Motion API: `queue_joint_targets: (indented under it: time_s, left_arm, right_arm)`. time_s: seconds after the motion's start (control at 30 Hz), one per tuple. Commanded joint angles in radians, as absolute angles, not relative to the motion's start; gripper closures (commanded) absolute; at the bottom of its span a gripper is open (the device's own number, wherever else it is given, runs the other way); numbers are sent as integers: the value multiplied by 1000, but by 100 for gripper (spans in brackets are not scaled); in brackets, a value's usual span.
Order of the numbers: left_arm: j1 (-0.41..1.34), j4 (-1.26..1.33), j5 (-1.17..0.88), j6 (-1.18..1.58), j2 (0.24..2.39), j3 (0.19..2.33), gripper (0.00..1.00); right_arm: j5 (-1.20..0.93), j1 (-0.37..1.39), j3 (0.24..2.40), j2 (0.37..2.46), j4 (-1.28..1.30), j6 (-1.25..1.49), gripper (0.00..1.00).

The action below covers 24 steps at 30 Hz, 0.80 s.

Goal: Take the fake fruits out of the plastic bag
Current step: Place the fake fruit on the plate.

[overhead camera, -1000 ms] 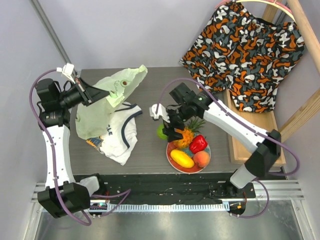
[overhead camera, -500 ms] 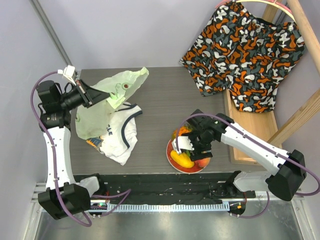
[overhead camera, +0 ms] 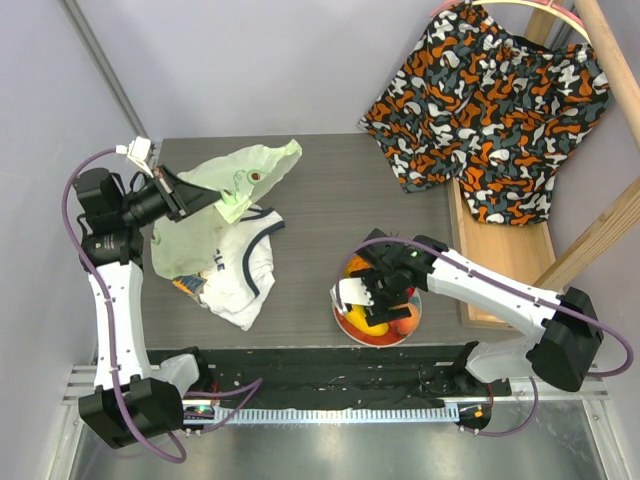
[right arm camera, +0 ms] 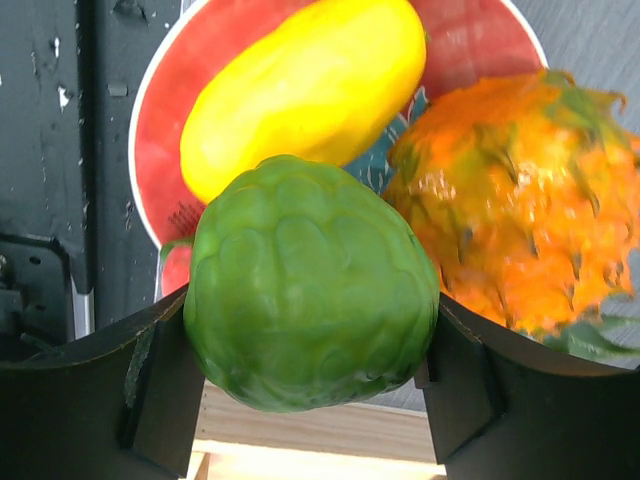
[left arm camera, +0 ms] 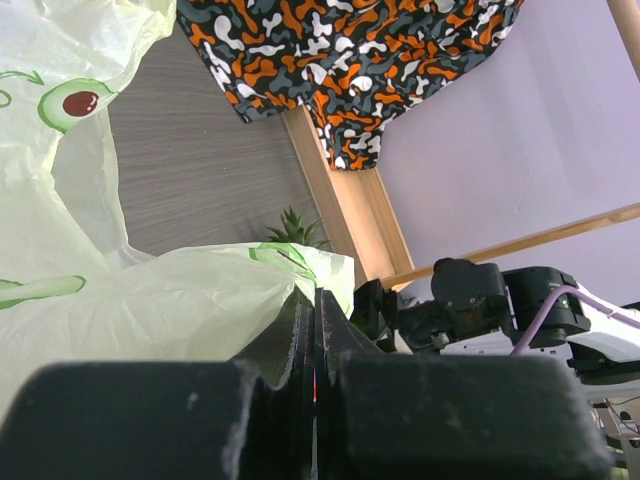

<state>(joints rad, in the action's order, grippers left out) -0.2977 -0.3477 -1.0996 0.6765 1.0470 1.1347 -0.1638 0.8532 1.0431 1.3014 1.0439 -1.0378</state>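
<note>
From high above and behind the arm bases, the overhead camera looks steeply down on the whole surface [overhead camera: 330, 180] from well back. The left wrist camera sits tight behind the left tool [left arm camera: 313, 310]. It looks low across the plastic bag [left arm camera: 150, 300] toward the patterned cloth [left arm camera: 350, 50] and right arm [left arm camera: 470, 300], all seen overhead too. The right wrist camera stares down past the right tool [right arm camera: 312, 370], very close on the green fruit [right arm camera: 310, 290] and the red plate [right arm camera: 158, 195], which overhead shows small.

Left pincer [overhead camera: 205, 200] clamped, arm raised, right pincer [right arm camera: 312, 345] gripping, elbow bent
</note>
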Motion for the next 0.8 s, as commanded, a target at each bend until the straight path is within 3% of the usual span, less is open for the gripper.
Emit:
queue_joint_targets:
  time_s: [0.0, 0.5, 0.63, 0.73, 0.77]
  left_arm:
    - [-310, -318, -1108, 686, 1026, 1134, 100]
    - [-308, -318, -1109, 684, 1025, 1123, 100]
    - [-308, -318, -1108, 684, 1019, 1115, 100]
    - [-308, -318, -1109, 683, 1017, 1114, 100]
    - [-308, -318, -1109, 684, 1017, 1114, 100]
  right_arm:
    - [-89, 896, 1016, 1333, 974, -967, 50]
    - [-5, 920, 971, 1345, 936, -940, 50]
    - [-5, 925, 976, 1345, 953, -943, 41]
    - [-5, 925, 982, 1341, 969, -948, 32]
    - [30, 925, 992, 1342, 976, -948, 24]
